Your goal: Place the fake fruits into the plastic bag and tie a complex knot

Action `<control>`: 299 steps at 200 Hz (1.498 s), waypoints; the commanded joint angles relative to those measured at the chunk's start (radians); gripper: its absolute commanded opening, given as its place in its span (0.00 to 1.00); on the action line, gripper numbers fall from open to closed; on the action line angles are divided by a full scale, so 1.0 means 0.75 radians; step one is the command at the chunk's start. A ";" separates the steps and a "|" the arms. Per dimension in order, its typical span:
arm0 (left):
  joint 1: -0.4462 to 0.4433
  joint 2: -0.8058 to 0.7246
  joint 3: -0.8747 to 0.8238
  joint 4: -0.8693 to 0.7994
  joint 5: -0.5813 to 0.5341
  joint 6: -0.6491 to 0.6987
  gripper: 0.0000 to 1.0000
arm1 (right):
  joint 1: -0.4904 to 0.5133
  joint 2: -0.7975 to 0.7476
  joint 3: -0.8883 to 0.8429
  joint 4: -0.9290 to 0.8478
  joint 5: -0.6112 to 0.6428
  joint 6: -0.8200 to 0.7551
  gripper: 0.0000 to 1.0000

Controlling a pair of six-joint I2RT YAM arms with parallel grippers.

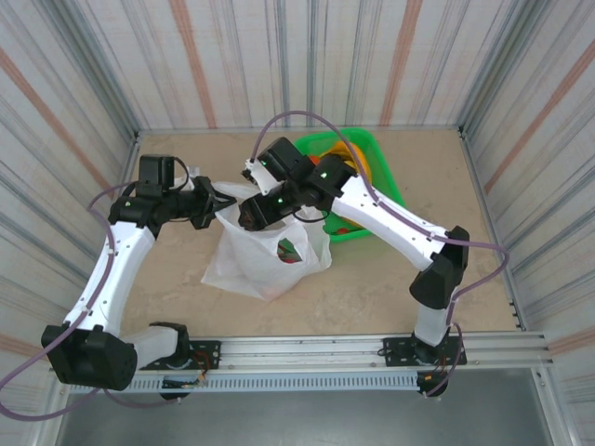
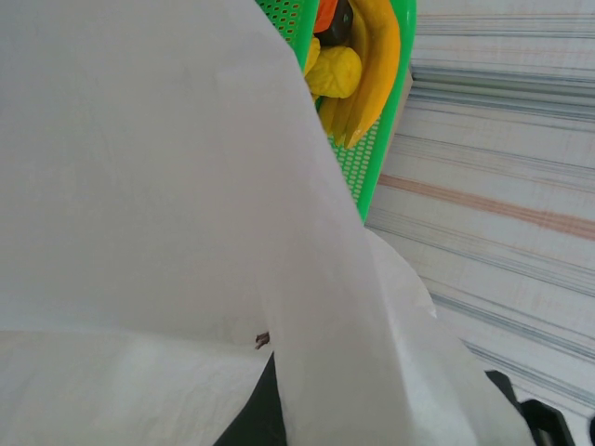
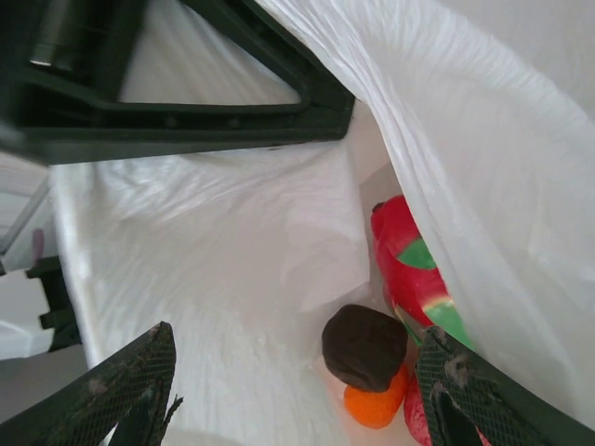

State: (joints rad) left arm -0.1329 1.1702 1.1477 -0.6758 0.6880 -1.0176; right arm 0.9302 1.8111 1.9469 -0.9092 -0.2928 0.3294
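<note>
Where striped walls (image 1: pixel 279 56) enclose it, the table (image 1: pixel 177 279) bears the plastic bag (image 1: pixel 251 265)

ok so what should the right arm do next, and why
Probably lift the right end effector out of the plastic bag and head for the green basket. Its jaws are open and empty above the maroon fruit and orange fruit already lying at the bottom, bananas wait in the basket, and the left end effector seems to hold the bag's mouth up.
</note>
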 commanded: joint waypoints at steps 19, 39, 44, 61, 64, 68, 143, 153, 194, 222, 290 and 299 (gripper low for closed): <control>-0.007 -0.033 -0.015 0.026 0.013 0.003 0.05 | -0.062 -0.171 0.043 -0.032 -0.023 -0.101 0.71; -0.007 -0.031 -0.011 0.026 0.015 0.003 0.05 | -0.125 -0.227 0.006 -0.076 -0.013 -0.170 0.73; -0.007 -0.032 -0.011 0.026 0.015 0.003 0.05 | -0.144 -0.244 -0.006 -0.091 -0.014 -0.190 0.73; -0.007 -0.031 -0.008 0.026 0.015 0.004 0.05 | -0.215 -0.283 -0.057 -0.135 -0.036 -0.281 0.73; -0.007 -0.030 -0.007 0.025 0.016 0.003 0.05 | -0.224 -0.287 -0.063 -0.146 -0.035 -0.297 0.74; -0.007 -0.030 -0.006 0.026 0.017 0.004 0.05 | -0.240 -0.291 -0.068 -0.162 -0.038 -0.323 0.74; -0.013 -0.022 0.001 0.028 0.015 -0.003 0.05 | -0.345 -0.168 -0.062 -0.468 -0.251 -0.760 0.77; -0.013 -0.022 0.002 0.028 0.014 -0.002 0.05 | -0.346 -0.147 -0.060 -0.468 -0.262 -0.760 0.76; -0.014 -0.016 0.004 0.028 0.017 0.000 0.05 | -0.344 -0.089 -0.049 -0.410 -0.312 -0.722 0.68; -0.014 -0.015 0.003 0.028 0.019 0.001 0.05 | -0.334 -0.068 -0.055 -0.360 -0.336 -0.685 0.62; -0.015 -0.016 0.018 0.028 0.019 0.007 0.05 | -0.308 -0.020 -0.047 -0.344 -0.403 -0.631 0.27; -0.014 -0.015 0.024 0.028 0.020 0.018 0.05 | -0.316 -0.034 -0.047 -0.334 -0.432 -0.617 0.16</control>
State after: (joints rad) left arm -0.1394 1.1702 1.1477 -0.6754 0.6880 -1.0180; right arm 0.6975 1.7878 1.8996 -1.1645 -0.5579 -0.1612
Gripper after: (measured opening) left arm 0.050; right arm 0.284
